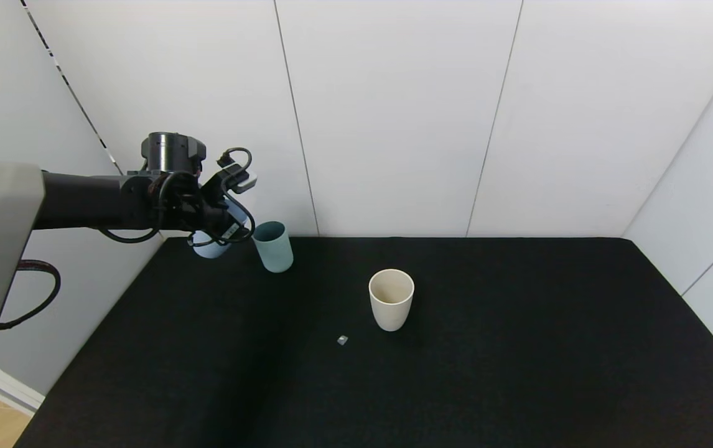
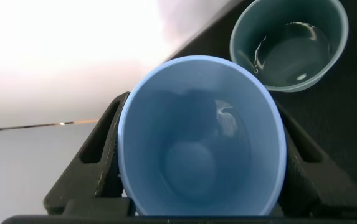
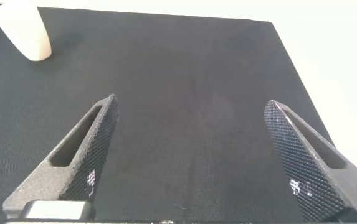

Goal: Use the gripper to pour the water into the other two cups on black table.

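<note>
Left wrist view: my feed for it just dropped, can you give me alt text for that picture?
The left claw grips a light blue matte tumbler, whose open mouth faces the camera with a pool of water inside. Beyond it, a teal-green tumbler stands on the black cloth-topped table with a shallow layer of water in its bottom.

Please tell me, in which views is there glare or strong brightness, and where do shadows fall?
Left wrist view: wall behind the blue cup is washed out; water in the teal cup glints. Head view: the beige cup casts a faint shadow. Right wrist view: overexposed beyond the black table.
</note>
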Controlling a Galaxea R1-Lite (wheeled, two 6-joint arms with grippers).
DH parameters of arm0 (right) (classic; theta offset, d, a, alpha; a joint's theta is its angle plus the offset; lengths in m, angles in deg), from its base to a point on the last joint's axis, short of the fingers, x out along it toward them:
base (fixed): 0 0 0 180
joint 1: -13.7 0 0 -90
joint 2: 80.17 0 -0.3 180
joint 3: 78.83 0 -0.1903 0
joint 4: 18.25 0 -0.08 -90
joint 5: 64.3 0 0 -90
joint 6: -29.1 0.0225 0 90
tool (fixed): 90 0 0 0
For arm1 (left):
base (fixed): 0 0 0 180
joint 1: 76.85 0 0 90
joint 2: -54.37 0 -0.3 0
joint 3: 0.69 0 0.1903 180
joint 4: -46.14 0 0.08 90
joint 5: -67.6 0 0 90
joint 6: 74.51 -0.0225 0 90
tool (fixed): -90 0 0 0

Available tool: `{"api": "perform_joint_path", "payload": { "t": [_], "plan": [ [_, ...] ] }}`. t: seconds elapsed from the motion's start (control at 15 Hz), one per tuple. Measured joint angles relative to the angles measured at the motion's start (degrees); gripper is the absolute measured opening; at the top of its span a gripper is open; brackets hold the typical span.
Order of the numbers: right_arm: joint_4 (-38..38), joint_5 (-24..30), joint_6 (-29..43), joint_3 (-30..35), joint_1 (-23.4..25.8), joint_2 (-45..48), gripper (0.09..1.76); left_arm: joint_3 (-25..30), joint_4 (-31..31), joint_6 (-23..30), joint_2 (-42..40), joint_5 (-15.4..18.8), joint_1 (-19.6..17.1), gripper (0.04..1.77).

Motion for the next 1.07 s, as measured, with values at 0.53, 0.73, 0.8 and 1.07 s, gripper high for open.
{"api": "perform_joint_path", "payload": {
  "t": [0.53,0.73,0.8,1.07],
  "plan": [
    [-0.02,0.0,0.0,0.0,0.0,0.0,1.71,-1.8,0.06,-4.28,2.01,-6.5,2.39,1.29],
    [0.02,-0.02,0.0,0.0,0.0,0.0,1.71,-2.1,0.06,-5.63,2.49,-8.4,2.52,1.29],
    [0.02,-0.02,-0.01,0.0,0.0,0.0,1.71,-2.12,0.11,-5.95,2.6,-8.81,2.58,1.29],
    [0.0,0.0,0.0,0.0,0.0,0.0,1.71,-2.12,0.13,-7.36,2.73,-9.28,2.67,1.29]
  ]
}}
